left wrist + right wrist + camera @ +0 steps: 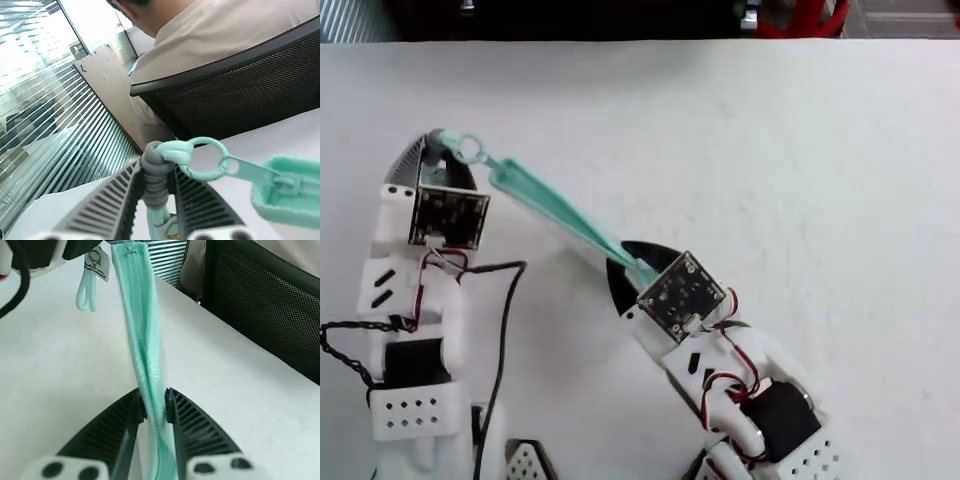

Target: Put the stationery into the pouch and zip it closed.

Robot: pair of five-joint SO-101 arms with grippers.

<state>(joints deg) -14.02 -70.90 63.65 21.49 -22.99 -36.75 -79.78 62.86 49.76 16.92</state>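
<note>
White table under the mint pouch, which is stretched taut, right gripper jaws pinching one pouch end, left gripper jaws clamped on the grey cord at the zipper ring off the pouch's opposite end

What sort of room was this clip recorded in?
Probably an office or a lab workspace: a plain white table, a black mesh chair pulled up at its far edge, and slatted blinds over large windows behind.
</note>
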